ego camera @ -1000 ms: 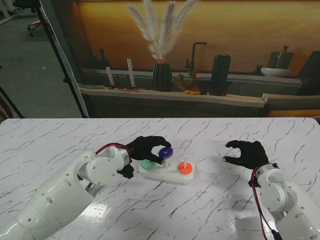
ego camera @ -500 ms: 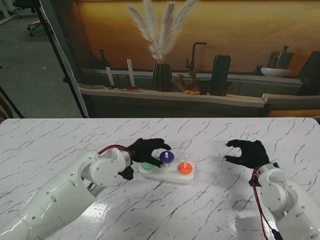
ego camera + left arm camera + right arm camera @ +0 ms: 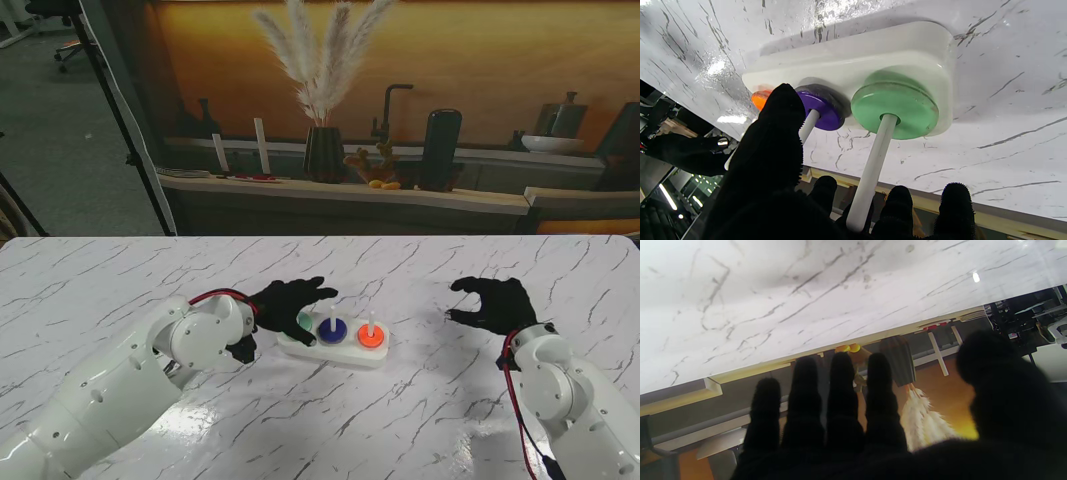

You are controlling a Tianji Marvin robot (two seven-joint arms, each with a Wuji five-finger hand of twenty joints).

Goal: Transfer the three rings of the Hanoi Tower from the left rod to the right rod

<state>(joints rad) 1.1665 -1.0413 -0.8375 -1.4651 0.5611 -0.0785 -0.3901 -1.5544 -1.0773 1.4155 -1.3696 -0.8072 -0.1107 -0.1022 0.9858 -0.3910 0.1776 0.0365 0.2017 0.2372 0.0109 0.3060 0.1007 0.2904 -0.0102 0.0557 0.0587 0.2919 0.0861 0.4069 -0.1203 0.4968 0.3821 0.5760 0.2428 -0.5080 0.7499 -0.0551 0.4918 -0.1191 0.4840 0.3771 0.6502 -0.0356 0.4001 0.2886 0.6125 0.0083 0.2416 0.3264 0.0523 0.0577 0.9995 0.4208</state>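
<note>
Progress, judged from ring positions on the base (image 3: 345, 352): one ring on each rod. The orange ring (image 3: 370, 338) sits at the foot of the right rod (image 3: 371, 321), a temporary place. The purple ring (image 3: 332, 329) sits at the foot of the middle rod (image 3: 332, 316). The green ring (image 3: 303, 321) sits at the foot of the left rod (image 3: 873, 166), the only ring there.

In standard Hanoi order this layout reads as an early stage: the smallest ring is on the target rod and the middle-sized one is parked. Probable remaining work: orange onto purple, green to the right rod, then purple and orange stacked on it.

The left robot hand (image 3: 285, 302) hovers over the left end of the base, fingers spread, holding nothing. In the left wrist view its thumb (image 3: 773, 140) lies beside the middle rod and the left rod stands between the fingers without a closed grip.

The right robot hand (image 3: 493, 303) hangs over the counter (image 3: 420, 420), well to the right of the base, fingers loosely curled and apart, holding nothing.
</note>
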